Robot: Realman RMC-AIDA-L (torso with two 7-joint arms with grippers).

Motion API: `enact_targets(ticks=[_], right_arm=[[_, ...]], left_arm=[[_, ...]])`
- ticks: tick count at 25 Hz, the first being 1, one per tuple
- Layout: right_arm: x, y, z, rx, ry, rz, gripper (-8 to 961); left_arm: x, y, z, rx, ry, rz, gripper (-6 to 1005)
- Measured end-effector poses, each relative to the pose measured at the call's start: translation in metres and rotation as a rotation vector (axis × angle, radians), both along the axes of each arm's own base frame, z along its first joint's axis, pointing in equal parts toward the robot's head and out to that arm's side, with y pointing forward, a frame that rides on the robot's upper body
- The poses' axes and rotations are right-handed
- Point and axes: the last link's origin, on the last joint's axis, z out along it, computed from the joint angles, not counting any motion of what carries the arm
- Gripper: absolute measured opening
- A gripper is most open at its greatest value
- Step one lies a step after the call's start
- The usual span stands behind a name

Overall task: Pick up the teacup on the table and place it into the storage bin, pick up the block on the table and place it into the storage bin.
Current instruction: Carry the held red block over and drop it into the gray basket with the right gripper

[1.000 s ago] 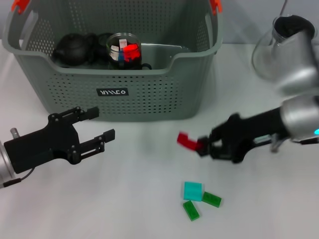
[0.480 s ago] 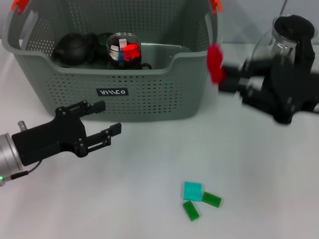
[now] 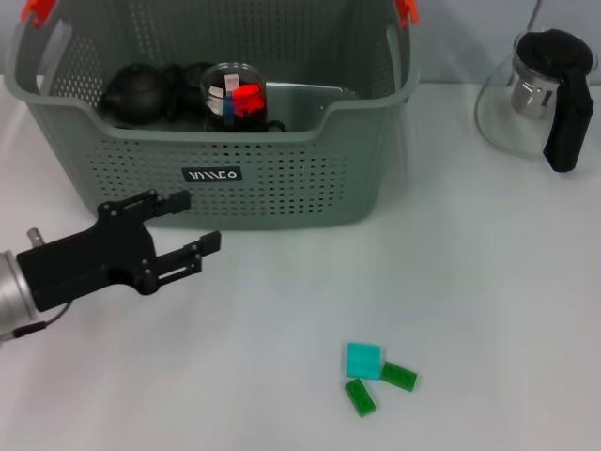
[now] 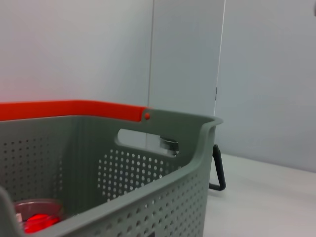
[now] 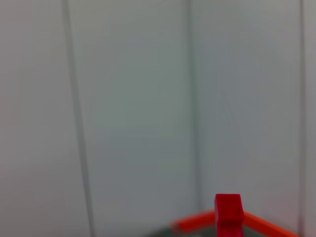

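Observation:
The grey storage bin [image 3: 282, 178] stands at the back left of the table, and its wall [image 4: 163, 197] fills the lower left of the left wrist view. Inside it sit a glass teacup [image 3: 233, 94] with something red in it and a black teapot [image 3: 141, 89]. My left gripper [image 3: 199, 220] hovers open and empty in front of the bin's near wall. My right arm is out of the head view. In its wrist view a red block [image 5: 228, 215] hangs in the air, held, just above the bin's orange handle [image 5: 192, 223]. On the table lie a cyan block [image 3: 363, 360] and two green blocks [image 3: 399, 377].
A glass teapot [image 3: 535, 94] with a black handle stands at the back right, and its handle [image 4: 217, 168] shows past the bin's corner in the left wrist view. White table stretches between the bin and the loose blocks.
My right arm lifted the red block from the table up past the bin's right handle and has left the head view. The left gripper shifted slightly and stays open.

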Motion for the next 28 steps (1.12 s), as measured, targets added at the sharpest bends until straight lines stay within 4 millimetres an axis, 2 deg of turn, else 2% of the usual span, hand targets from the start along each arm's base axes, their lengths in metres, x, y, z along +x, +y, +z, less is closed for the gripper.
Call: enact_targets(ticks=[3, 7, 9, 12, 14, 17, 20, 28], right_arm=[[-0.027, 0.021, -0.006, 0.006, -0.186, -0.090, 201], [-0.050, 0.047, -0.033, 0.093, -0.461, -0.168, 201], [-0.053, 0.059, -0.052, 0.133, -0.575, -0.188, 200], [-0.057, 0.066, -0.090, 0.138, -0.688, -0.162, 200], [-0.054, 0.068, -0.113, 0.117, -0.746, -0.154, 200], [-0.048, 0.071, -0.135, 0.087, -0.811, -0.152, 199], [-0.043, 0.072, -0.145, 0.076, -0.835, -0.156, 198], [-0.046, 0.072, -0.148, 0.072, -0.803, -0.173, 205]], left_arm=[[-0.002, -0.006, 0.008, -0.009, -0.001, -0.014, 691], [-0.001, -0.013, 0.021, -0.012, -0.043, -0.034, 691], [-0.001, -0.017, 0.025, -0.001, -0.063, -0.039, 691], [-0.002, -0.020, 0.029, 0.014, -0.080, -0.040, 691], [-0.002, -0.021, 0.030, 0.017, -0.085, -0.039, 691], [-0.001, -0.022, 0.030, 0.014, -0.091, -0.043, 691], [-0.001, -0.022, 0.029, 0.012, -0.097, -0.047, 691], [-0.001, -0.024, 0.027, 0.011, -0.104, -0.042, 691]])
